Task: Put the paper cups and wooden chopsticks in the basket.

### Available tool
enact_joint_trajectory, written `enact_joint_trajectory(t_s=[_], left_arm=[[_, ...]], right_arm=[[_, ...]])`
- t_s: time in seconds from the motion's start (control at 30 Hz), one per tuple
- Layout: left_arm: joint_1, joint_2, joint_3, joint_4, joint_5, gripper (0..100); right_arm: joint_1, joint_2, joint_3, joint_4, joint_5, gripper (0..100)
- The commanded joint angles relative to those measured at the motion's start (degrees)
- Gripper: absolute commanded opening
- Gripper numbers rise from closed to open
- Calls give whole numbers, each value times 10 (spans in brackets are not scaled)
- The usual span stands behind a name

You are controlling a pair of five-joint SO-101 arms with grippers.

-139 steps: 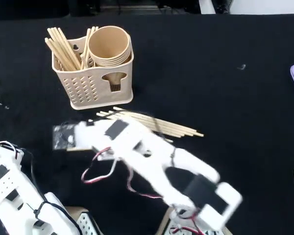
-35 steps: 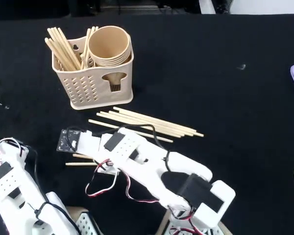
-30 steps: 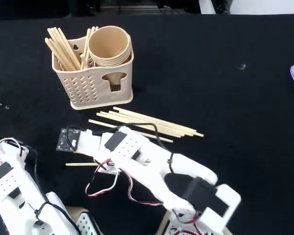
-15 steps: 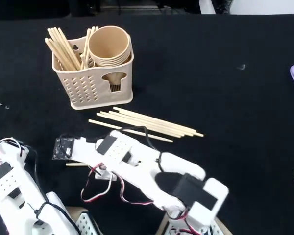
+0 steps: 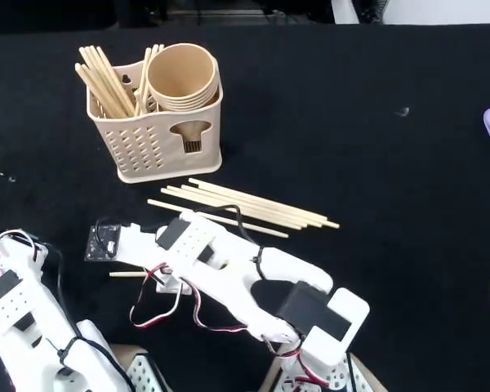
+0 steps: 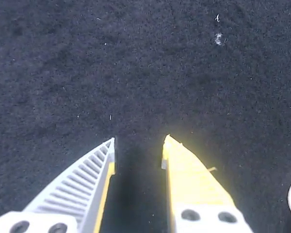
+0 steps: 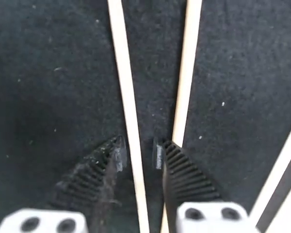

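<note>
Right gripper (image 7: 136,145): parted astride one wooden chopstick (image 7: 127,97), lower left of centre on the worktop (image 5: 376,163).
Left gripper (image 6: 138,143): released. Risk: neighbouring chopstick (image 7: 188,68) lies just beside one finger; closing may pinch both or flick one aside.

The black-clothed table (image 5: 392,180) is carrying a beige basket (image 5: 159,147) toward the back, loose wooden chopsticks (image 5: 257,208) are lying fanned just in front, and a single chopstick (image 5: 124,274) is sitting apart, nearer the front.
</note>
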Motion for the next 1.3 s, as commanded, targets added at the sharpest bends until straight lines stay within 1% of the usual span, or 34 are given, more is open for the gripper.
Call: enact_joint_trajectory(t_s=[0.0,0.17,0.3,0.37,0.43,0.57,0.6,0.7,0.83,0.93,1.1,1.17,1.27], left_arm=[[4,-8,-30,-5,-1,162],[4,-9,-30,-5,-1,162],[4,-9,-30,-5,-1,162],[4,-9,-30,-5,-1,162],[4,-9,-30,-5,-1,162],[4,-9,-30,-5,-1,162],[4,-9,-30,-5,-1,162],[4,-9,-30,-5,-1,162],[4,-9,-30,-5,-1,162],[4,-9,-30,-6,-1,162],[4,-10,-30,-6,-1,162],[4,-10,-30,-6,-1,162],[4,-10,-30,-6,-1,162]], right_arm=[[18,-19,-31,9,4,135],[18,-60,-30,32,7,132],[18,-47,-31,31,9,135],[18,-44,-32,31,32,139],[18,-43,-32,34,48,185],[16,-43,-29,36,52,332],[17,-43,-29,36,52,346],[17,-44,-35,45,52,334],[18,-44,-74,92,52,322],[43,-44,-114,114,53,322],[120,-19,-138,71,54,322],[135,6,-136,55,54,322],[134,42,-136,51,54,322]])
